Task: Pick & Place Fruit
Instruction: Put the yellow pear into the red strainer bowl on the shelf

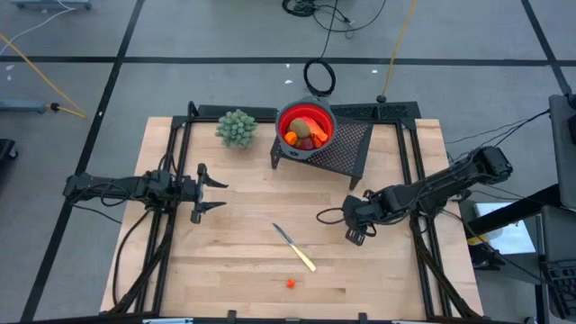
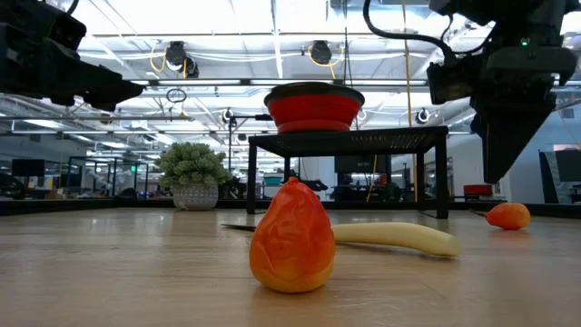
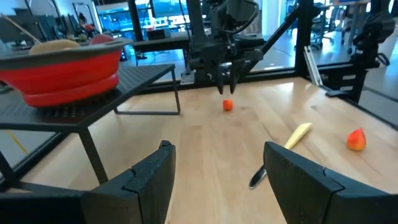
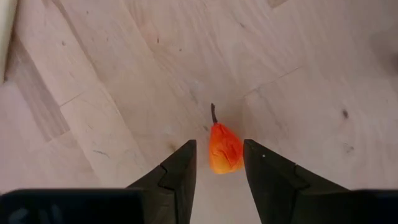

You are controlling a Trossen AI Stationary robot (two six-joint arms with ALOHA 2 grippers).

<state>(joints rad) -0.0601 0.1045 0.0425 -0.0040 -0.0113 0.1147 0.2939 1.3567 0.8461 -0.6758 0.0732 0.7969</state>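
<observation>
A small orange-red fruit with a dark stem lies on the wooden table. My right gripper hangs above it, pointing steeply down. Its fingers are open and stand on either side of the fruit without touching it. The left wrist view shows this gripper clear above the fruit. A second orange-red fruit lies near the front edge. More fruit sits in the red bowl. My left gripper waits open and level at the table's left.
The bowl stands on a black mesh stand at the far middle. A knife with a pale handle lies between the two loose fruits. A potted green plant stands at the far left. Bare wood lies around the right gripper.
</observation>
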